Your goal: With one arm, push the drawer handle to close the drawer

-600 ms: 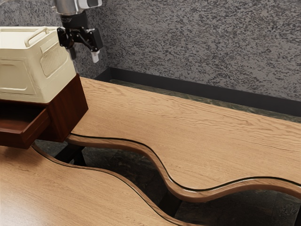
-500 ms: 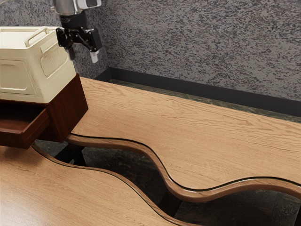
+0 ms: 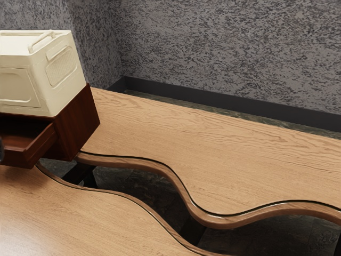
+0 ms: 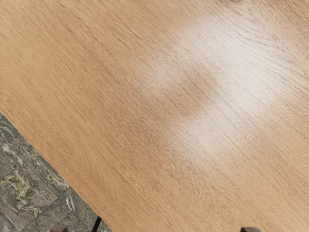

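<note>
Having moved, the end effector (image 3: 1,150) hovers above the table (image 3: 213,154).

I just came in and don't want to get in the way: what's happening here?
A robot arm has the job of pushing a drawer closed by its handle. Right now the drawer stands open, pulled out of a dark reddish-brown cabinet with a cream crate on top. Whether the arm is touching the drawer, I can't tell.
</note>
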`<state>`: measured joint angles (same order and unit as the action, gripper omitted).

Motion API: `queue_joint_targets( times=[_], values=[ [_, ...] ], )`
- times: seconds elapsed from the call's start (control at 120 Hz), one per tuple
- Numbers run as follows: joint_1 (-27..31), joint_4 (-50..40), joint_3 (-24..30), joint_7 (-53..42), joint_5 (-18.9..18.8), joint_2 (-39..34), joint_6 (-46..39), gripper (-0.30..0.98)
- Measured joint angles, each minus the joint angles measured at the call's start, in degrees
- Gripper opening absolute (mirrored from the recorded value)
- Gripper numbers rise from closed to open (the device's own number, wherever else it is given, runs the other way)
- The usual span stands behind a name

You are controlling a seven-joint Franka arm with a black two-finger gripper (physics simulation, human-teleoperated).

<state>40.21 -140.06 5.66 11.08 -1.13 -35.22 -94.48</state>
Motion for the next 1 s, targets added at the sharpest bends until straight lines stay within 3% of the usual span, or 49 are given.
queue_joint_targets(
  times=[0.208, 0.358, 0.75, 1.0],
  values=[
    [8.81, -2.84, -0.07, -2.63, -0.69, 11.35, -15.36, 0.15],
    [12.34, -2.69, -0.39, -6.02, -1.11, 14.29, -22.33, 0.01],
    [20.04, 2.34, -0.88, -15.56, -4.00, 20.30, -28.46, -0.09],
    [19.96, 7.36, -0.32, -24.85, -6.42, 26.61, -32.78, -0.10]
  ],
)
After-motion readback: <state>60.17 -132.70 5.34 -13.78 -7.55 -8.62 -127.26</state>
